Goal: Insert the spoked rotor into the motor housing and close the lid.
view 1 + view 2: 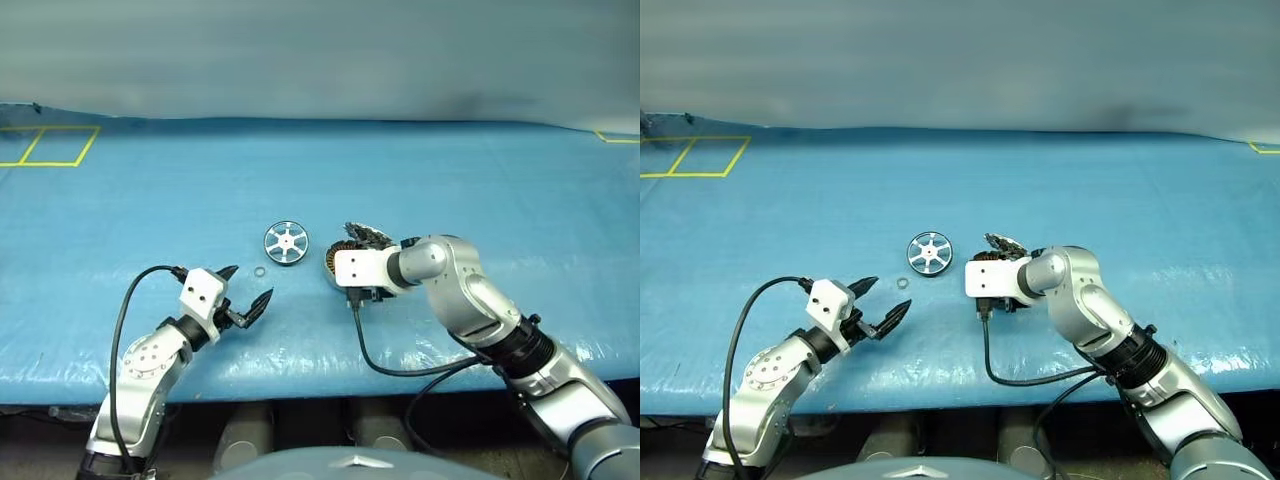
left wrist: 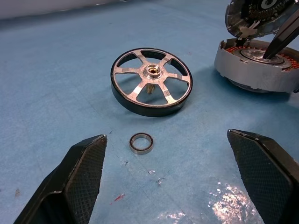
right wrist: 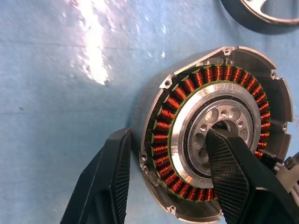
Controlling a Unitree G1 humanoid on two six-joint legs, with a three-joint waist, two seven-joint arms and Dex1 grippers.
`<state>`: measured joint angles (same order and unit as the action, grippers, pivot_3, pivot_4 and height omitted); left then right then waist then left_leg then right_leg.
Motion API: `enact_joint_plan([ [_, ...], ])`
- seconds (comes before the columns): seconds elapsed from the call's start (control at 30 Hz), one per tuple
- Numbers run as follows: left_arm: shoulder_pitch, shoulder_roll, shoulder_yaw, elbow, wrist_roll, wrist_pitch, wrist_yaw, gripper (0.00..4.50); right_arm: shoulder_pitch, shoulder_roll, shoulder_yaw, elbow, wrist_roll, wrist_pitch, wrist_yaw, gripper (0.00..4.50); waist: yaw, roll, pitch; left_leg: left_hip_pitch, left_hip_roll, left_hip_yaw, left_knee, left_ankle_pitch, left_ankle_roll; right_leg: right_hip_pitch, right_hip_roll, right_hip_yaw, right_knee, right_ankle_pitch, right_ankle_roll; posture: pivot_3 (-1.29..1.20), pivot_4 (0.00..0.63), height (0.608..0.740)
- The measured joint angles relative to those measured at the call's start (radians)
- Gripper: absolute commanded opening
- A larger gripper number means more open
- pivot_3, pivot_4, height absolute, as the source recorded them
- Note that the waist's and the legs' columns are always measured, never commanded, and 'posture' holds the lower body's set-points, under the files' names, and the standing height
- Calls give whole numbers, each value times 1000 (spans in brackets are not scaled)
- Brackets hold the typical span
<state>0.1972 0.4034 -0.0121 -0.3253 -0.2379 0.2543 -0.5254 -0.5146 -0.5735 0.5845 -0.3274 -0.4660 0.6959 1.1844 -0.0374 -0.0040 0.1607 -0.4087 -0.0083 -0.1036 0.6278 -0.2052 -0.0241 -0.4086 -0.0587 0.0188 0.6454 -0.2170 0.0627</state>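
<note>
1. Nearest to us, our left gripper (image 1: 246, 292) hangs over the front part of the blue table cover (image 1: 500, 190), fingers spread wide and holding nothing. A small loose ring washer (image 2: 141, 143) lies on the cover just ahead of its fingertips, between them and the spoked rotor.

2. Our right gripper (image 3: 180, 163) is at the motor housing (image 3: 212, 135), pointing steeply down onto it. Its fingers stand about half open and straddle the housing's wall: one finger (image 3: 233, 172) reaches into the silver hub at the centre, the other (image 3: 112, 177) is outside the grey rim. We cannot tell whether they press the wall or only bracket it.

3. The housing lies open, showing a full ring of copper-red windings around a drilled silver hub.

4. The spoked rotor (image 1: 286, 242) lies flat on the cover just left of the housing, apart from it: six silver spokes, a brass-coloured hub, a dark outer band.

5. The lid (image 2: 259, 16) stands tilted up at the housing's far rim.

6. Right of and beyond the housing the blue cover runs bare; yellow tape squares (image 1: 45, 146) mark its far left corner, well away from the housing.
</note>
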Motion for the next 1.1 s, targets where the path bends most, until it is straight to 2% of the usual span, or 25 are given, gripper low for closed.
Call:
enact_joint_plan([
  [0.4, 56, 13, 5, -9, 26, -51, 1, 4500, 31, 97, 79, -61, -3, 87, -57, 2059, -4, -4, -2, 11, 2, 0, -2, -1, -1, 9, 1, 0, 0, -2, -2, 0, 150, 740],
  [1.1, 56, 16, 3, -10, 23, -49, -20, 4500, 30, 97, 124, -105, 7, 116, -70, 2059, -3, -4, -2, 11, 2, 0, -4, -1, -2, 8, 1, -1, -1, -3, -3, 0, 150, 740],
])
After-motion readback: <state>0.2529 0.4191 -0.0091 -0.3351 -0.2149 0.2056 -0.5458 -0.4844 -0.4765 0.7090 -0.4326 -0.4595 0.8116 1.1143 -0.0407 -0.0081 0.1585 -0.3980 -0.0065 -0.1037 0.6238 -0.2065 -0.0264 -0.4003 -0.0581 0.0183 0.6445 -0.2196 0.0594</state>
